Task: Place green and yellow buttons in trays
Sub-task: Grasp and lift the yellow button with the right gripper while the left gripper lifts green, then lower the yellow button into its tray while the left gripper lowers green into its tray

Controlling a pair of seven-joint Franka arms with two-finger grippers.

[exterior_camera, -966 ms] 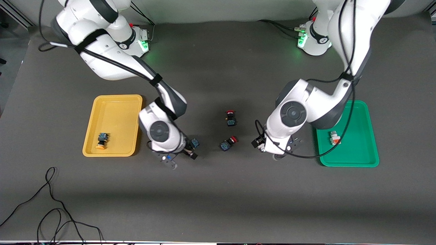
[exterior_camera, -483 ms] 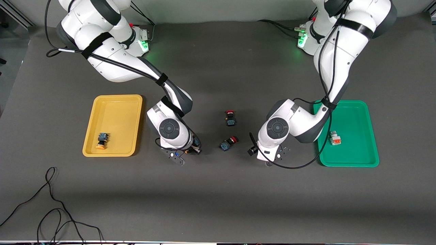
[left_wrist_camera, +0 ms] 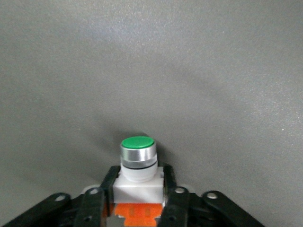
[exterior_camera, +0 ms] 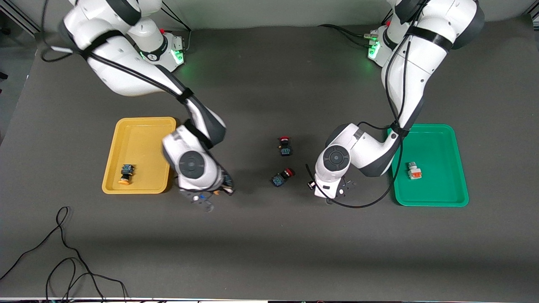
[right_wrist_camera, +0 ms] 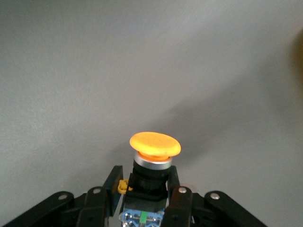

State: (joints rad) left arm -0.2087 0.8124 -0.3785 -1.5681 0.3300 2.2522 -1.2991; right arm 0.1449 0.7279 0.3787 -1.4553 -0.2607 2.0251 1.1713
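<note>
My right gripper [right_wrist_camera: 147, 189] is shut on a black-bodied button with a yellow-orange cap [right_wrist_camera: 154, 153]. In the front view it [exterior_camera: 212, 191] is over the dark mat, just beside the yellow tray [exterior_camera: 143, 139]. That tray holds one yellow-capped button [exterior_camera: 125, 174]. My left gripper [left_wrist_camera: 138, 189] is shut on a white-and-silver button with a green cap and an orange block [left_wrist_camera: 138, 163]. In the front view it [exterior_camera: 332, 193] is over the mat between the red-capped switches and the green tray [exterior_camera: 438, 147]. The green tray holds one white-and-orange button [exterior_camera: 413, 170].
Two black switches with red caps lie on the mat mid-table, one [exterior_camera: 285, 146] farther from the front camera than the other [exterior_camera: 282, 176]. A loose black cable [exterior_camera: 63, 252] curls on the mat near the front edge at the right arm's end.
My right gripper closed on the yellow-capped button and carried it toward the yellow tray. My left arm's hand came down toward the table while its gripper closed.
</note>
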